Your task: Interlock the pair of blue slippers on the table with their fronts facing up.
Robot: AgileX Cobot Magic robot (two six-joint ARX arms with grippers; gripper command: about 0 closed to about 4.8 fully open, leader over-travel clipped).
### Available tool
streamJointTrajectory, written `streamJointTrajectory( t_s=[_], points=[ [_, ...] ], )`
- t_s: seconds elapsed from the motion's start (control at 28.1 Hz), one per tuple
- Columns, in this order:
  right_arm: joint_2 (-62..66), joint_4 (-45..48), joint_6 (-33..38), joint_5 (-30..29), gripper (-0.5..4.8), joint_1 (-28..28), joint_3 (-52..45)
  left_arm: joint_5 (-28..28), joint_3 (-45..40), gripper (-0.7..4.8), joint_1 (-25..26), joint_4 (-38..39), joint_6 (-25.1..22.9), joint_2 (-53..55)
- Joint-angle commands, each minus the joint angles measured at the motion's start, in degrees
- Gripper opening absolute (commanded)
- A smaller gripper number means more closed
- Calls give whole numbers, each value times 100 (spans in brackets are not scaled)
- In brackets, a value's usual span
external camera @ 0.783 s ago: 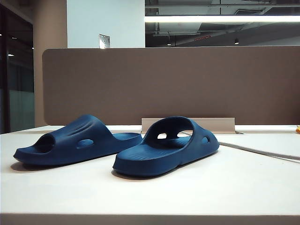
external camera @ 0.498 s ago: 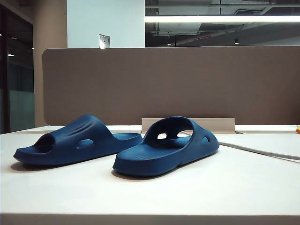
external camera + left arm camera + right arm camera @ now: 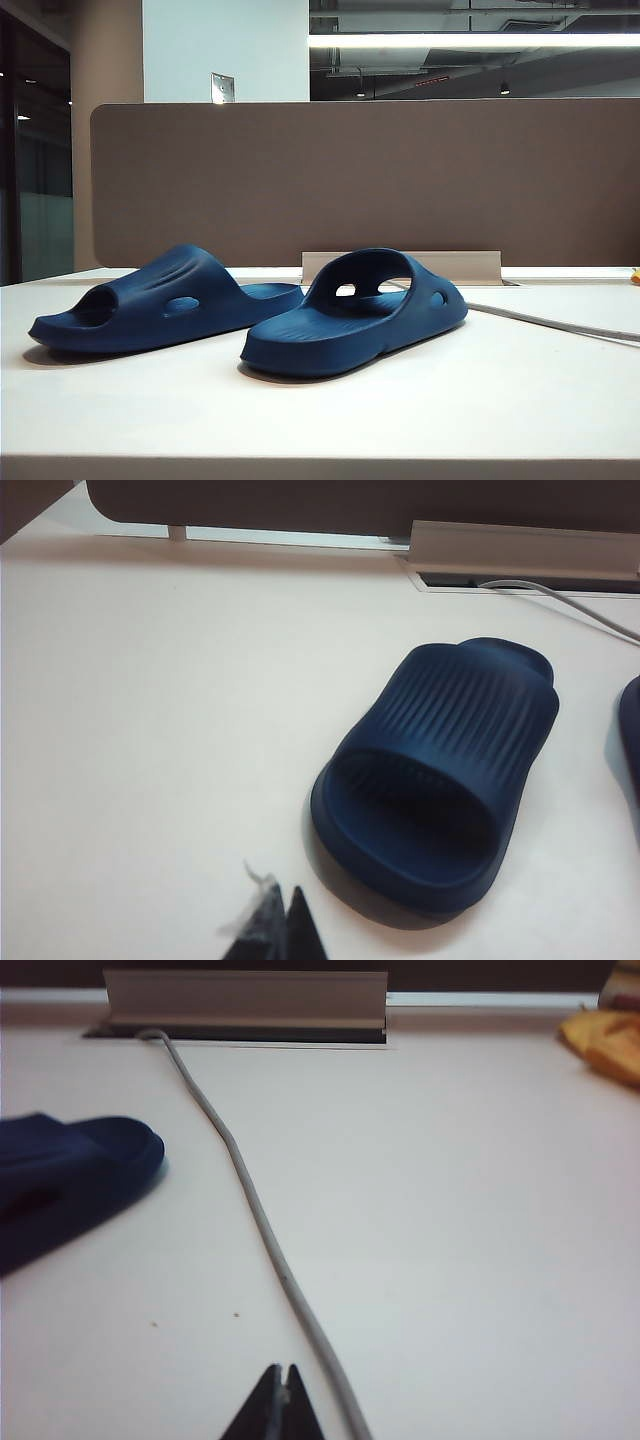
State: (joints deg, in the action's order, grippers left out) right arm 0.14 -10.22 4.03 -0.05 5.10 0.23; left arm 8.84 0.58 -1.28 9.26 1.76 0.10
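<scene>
The left gripper (image 3: pixel 285 920) shows only as dark fingertips pinched together at the bottom edge of its wrist view, holding nothing and hanging over bare desk (image 3: pixel 150 730); the right gripper (image 3: pixel 283 1392) is likewise closed tight and empty at the bottom centre of its own view. Neither arm appears in the exterior view. Just beyond the left gripper lies the left slipper (image 3: pixel 440 790), its ridged strap up and an open end toward the camera. In the exterior view it sits at lower left (image 3: pixel 165 310), with the right slipper (image 3: pixel 355 315) in the centre, the two soles nearly touching; both rest sole-down. A grey cable (image 3: pixel 255 1210) runs from the slot at the upper left of the right wrist view down past the right gripper. The likely trouble: with both grippers shut, any descent would push a slipper away rather than grasp it, so they must open first. The right arm could also snag or drag the cable when reaching across to its slipper. The soft foam strap may squash and slip.
</scene>
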Motion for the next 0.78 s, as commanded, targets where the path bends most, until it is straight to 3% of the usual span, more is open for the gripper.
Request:
streamJointTrajectory(
  t_s=[0.04,0.25,0.36,0.46,0.68,0.78],
  points=[
    [4,63,756,-13,0,0,-4,-2,-7,-5,4,28,-24,4],
    [4,63,1628,-15,-1,0,-4,39,-7,-5,4,26,-15,4],
    [4,66,2374,-87,-1,0,-2,42,-7,-6,4,26,212,4],
    [4,186,2745,-496,0,0,-2,44,-4,-5,4,26,820,4],
    [4,505,2774,-1512,-1,0,98,42,-4,-5,4,26,2260,4],
    [4,238,2802,-1552,-1,0,343,42,-4,-5,4,22,2813,4]
  ],
)
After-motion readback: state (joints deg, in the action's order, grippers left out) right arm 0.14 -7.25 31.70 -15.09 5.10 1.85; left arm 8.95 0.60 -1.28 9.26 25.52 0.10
